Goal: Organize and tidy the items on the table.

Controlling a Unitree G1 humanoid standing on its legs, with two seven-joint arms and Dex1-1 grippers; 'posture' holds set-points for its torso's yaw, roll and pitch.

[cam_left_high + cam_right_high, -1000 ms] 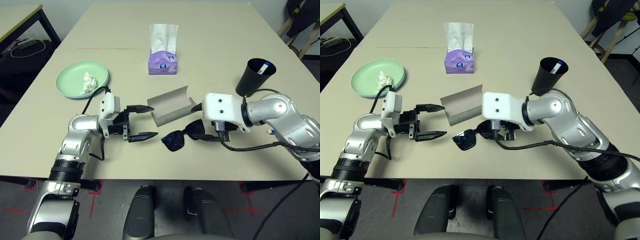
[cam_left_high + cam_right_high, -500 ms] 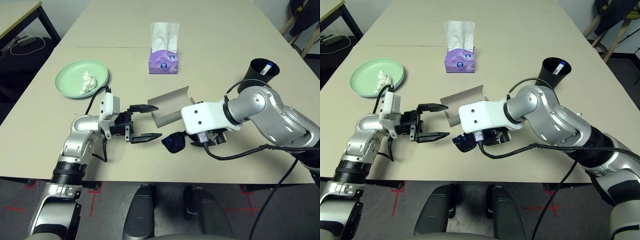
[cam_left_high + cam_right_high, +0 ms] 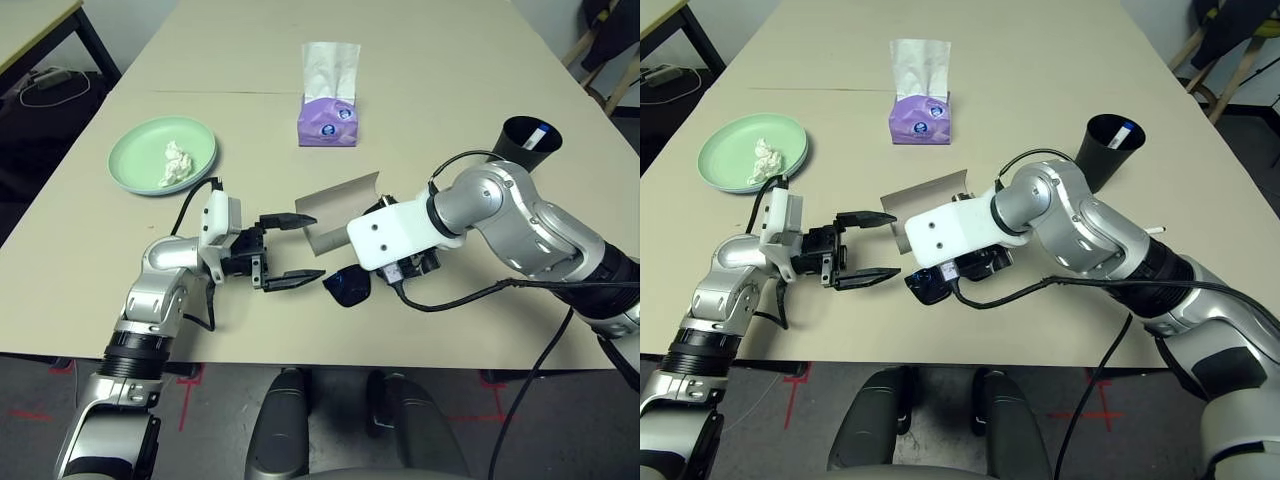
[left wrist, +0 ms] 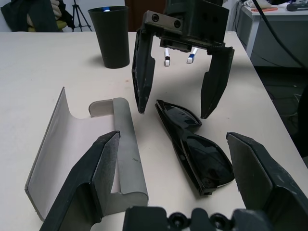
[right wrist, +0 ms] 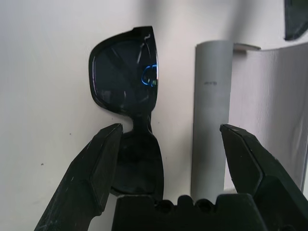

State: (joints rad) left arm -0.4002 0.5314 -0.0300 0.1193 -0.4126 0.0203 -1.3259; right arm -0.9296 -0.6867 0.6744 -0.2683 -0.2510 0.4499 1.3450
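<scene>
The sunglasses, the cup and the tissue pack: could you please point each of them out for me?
Sunglasses [image 5: 123,77]: right wrist view, on a dark lens.
Cup [image 4: 111,41]: left wrist view, on its side.
Tissue pack [image 3: 327,122]: left eye view, on its purple front.

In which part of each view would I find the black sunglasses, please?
Left eye: just below centre, partly covered by the right arm; the sunglasses show one lens.
Right eye: below centre, slightly left.
Left wrist: beyond the left claw, beside the case.
Right wrist: beside the case, partly behind a finger of the right claw.
Shared landmark: grey glasses case.
</scene>
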